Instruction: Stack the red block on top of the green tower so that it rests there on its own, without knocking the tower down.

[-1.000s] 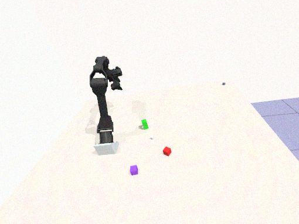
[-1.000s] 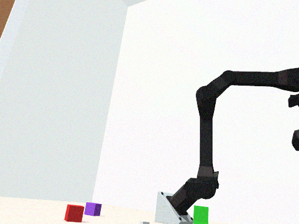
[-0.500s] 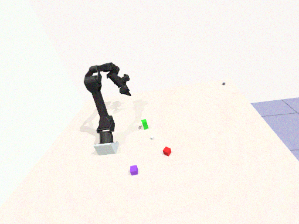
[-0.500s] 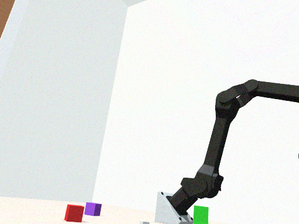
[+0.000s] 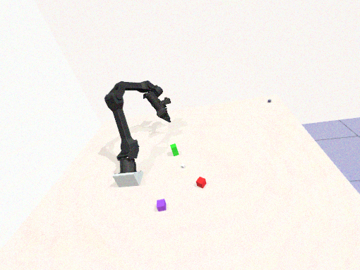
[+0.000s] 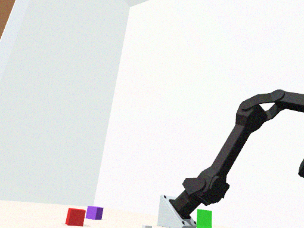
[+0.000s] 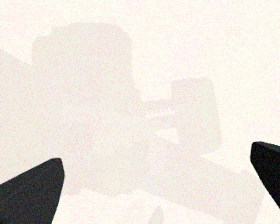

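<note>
The green tower (image 5: pixel 174 150) (image 6: pixel 204 219) stood on the table below the gripper, with a tiny white object (image 5: pixel 183 166) near it. Farther from the gripper, beyond that object, the red block (image 5: pixel 201 182) (image 6: pixel 76 217) sat on the table, and the purple block (image 5: pixel 161 205) (image 6: pixel 94 212) lay farther off still. Nothing visible stood between gripper and tower. The pale table (image 5: pixel 247 222) (image 6: pixel 30 209) (image 7: pixel 240 40) spread beneath the gripper, arm shadows across it, with white walls behind and bluish floor tiles (image 5: pixel 335 151) well off past its edge. The gripper (image 5: pixel 169 121) (image 7: pixel 159 160) hung above the table, released, its fingers wide apart, grasping and touching nothing.
</note>
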Available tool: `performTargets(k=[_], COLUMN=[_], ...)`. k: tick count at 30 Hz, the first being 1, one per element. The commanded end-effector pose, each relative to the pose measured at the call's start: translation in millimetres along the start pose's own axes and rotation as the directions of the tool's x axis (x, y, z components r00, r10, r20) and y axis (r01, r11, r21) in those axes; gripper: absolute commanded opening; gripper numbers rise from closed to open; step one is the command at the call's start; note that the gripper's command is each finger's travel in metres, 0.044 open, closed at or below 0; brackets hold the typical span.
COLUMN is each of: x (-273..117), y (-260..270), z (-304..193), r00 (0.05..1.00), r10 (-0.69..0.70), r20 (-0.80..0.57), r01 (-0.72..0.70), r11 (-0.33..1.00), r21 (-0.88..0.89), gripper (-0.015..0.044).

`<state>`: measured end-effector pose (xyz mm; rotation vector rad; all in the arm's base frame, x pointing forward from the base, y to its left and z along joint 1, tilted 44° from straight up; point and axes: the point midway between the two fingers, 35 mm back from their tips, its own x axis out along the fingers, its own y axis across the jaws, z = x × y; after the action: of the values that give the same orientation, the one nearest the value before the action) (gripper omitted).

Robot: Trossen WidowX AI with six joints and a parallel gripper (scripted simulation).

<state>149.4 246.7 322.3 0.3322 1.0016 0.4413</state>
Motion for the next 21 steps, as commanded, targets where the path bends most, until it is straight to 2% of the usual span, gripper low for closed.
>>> performTargets(k=[1,5,21], x=[16.9,32.2,97.1], y=[-10.8,-36.3,-123.2], z=[10.9,29.3,68.0], r00=[0.998,0.989,0.924], r10=[-0.05,-0.149,-0.322], r20=[-0.025,-0.005,-0.205], r01=[0.05,0.149,0.348], r11=[0.999,0.988,0.932], r21=[0.008,0.04,0.103], gripper=[0.044,0.044,0.044])
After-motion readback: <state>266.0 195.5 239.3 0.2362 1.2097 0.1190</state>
